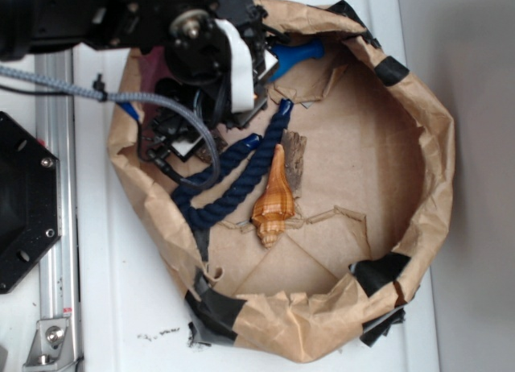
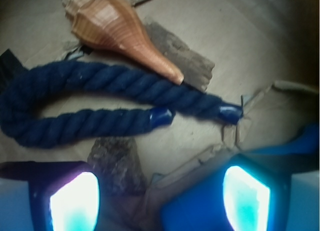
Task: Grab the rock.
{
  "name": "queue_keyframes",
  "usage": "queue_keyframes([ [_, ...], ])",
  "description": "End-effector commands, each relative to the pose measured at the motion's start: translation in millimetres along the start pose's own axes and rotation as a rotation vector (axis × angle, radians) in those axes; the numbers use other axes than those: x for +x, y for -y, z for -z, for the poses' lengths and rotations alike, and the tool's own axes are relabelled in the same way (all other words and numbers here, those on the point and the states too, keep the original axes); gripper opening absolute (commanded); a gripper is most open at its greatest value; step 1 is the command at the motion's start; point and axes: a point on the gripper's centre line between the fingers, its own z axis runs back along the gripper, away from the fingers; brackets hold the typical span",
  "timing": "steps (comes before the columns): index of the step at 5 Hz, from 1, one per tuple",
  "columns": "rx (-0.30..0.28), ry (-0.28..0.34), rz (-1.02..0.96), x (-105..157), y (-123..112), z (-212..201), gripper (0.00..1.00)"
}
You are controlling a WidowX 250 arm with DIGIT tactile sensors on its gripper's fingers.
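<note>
pincer: the blue-fingered pincer [image 2: 160, 193] is spread wide. In the wrist view one finger sits at each bottom corner and nothing is pinched between them.

rock: the rough, mottled grey-brown rock [image 2: 117, 163] lies flat on the paper, right in front of the pincer. It's in the gap between the fingers, closer to the finger on the left of the frame. I can't tell if that finger touches it. In the exterior view the arm pretty much hides it.

rope: the thick dark blue twisted rope [image 1: 233, 175] is bent into a U with glossy taped ends. One leg runs just past the rock's far edge.

shell: the glossy orange striped spiral shell [image 1: 272, 203] lies beyond the rope, and its pointed tip touches the rope's far leg.

other chunk: a streaky brown, wood-like flat piece [image 1: 294, 159] sits right against the shell, partly tucked behind it.

container: everything sits in a crumpled brown paper basin [image 1: 426, 146] with rolled-up walls patched with black tape.

arm: the black robot arm [image 1: 193, 42] reaches in over the basin's upper left.

counter: the white counter [image 1: 121, 307] carries the basin.
</note>
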Motion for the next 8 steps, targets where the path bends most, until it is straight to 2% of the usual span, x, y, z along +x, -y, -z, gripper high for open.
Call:
queue_keyframes([
  [1, -0.021, -0.037, 0.051, -4, -14, 3, 1.0],
  [3, -0.113, -0.112, 0.085, -16, 0, 19, 1.0],
  [4, -0.179, -0.091, 0.117, -13, 8, 27, 1.0],
  [5, -0.218, -0.08, 0.129, -11, 14, 29, 1.0],
  [6, -0.178, -0.075, 0.134, -8, 19, 47, 1.0],
  [7, -0.129, -0.059, 0.105, -6, 14, 57, 0.43],
  [8, -0.097, -0.056, 0.068, -3, 5, 61, 0.0],
])
